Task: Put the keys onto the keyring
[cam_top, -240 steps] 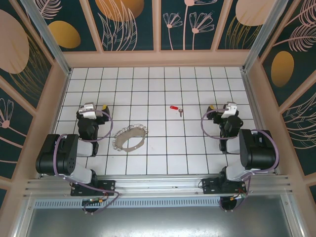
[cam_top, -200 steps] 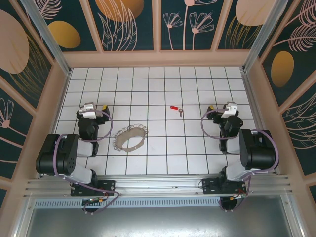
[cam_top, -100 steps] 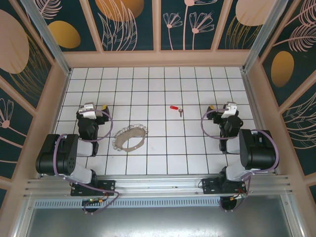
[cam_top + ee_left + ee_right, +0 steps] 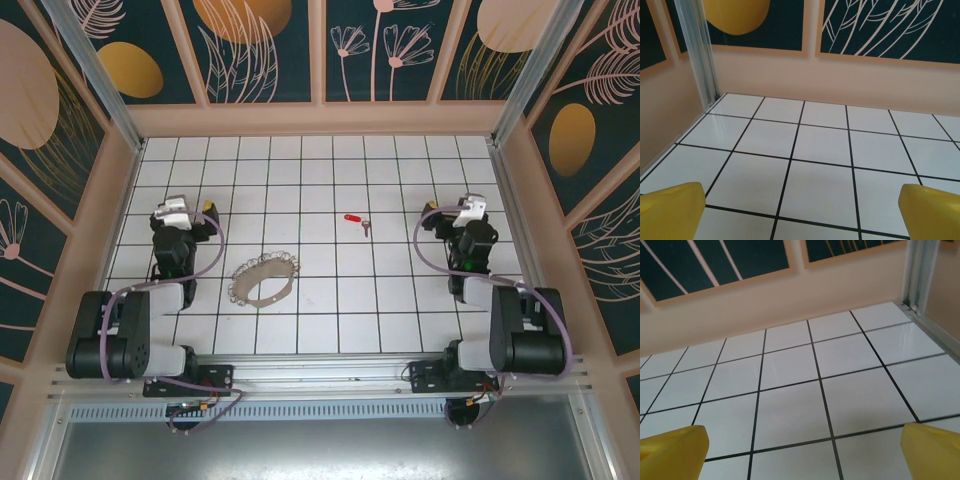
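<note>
Both arms have just risen a little; left fingers and right fingers spread, empty. Key and keyring lie apart, untouched: pickup not yet begun.

Wide-spread gripper above white tiles

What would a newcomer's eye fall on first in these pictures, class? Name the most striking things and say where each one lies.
The tiny red-headed key stands out on the white tiled table, a little right of centre. Left of centre and nearer the arms lies the large pale keyring, well apart from the key. The left end effector and the right end effector stand open, holding nothing.
</note>
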Available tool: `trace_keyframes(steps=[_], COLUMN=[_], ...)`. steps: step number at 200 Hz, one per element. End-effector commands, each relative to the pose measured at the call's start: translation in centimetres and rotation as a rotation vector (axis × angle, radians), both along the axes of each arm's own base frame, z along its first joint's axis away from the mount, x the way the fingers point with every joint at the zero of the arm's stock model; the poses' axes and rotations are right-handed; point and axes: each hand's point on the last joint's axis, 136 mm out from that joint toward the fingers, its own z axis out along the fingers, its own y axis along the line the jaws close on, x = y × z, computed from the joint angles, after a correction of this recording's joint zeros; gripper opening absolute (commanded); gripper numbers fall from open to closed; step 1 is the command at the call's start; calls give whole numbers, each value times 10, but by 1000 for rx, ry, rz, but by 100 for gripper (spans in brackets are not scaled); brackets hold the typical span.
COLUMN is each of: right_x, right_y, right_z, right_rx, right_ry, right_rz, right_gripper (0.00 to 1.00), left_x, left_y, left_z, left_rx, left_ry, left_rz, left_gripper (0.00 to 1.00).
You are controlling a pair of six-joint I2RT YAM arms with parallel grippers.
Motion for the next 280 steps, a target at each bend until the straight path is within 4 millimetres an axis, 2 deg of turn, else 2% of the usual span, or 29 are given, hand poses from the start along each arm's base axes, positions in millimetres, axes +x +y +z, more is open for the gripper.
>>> trace_keyframes(steps=[1,8,26,54,86,113,146,180,237,280], right_x=[-2,-3,-2,-5,-18,-37,-62,-88,-102,-107], right_y=[-25,-28,-19,17,60,97,129,159,173,179], right_z=[3,4,8,6,-10,-18,-26,-32,-40,-43], right_rx=[163,194,227,288,328,318,333,369,410,431], right_ry=[75,94,116,172,263,303,345,362,422,432], right_rz=[-172,-189,-140,30,149,192,232,352,396,410], right_gripper=[99,99,99,97,89,89,90,89,85,85], left_x=[4,5,9,7,-7,-28,-51,-71,-105,-119], left_y=[-1,-5,-14,-40,-89,-112,-134,-165,-219,-229], left_z=[5,8,18,31,33,24,16,-6,-46,-64], left_rx=[-96,-145,-262,-394,-426,-478,-473,-412,-334,-228], left_ry=[57,64,85,118,204,260,289,414,607,690], left_rz=[0,-13,-41,-108,-237,-309,-369,-452,-599,-611], left_gripper=[98,99,98,98,98,99,99,98,99,98])
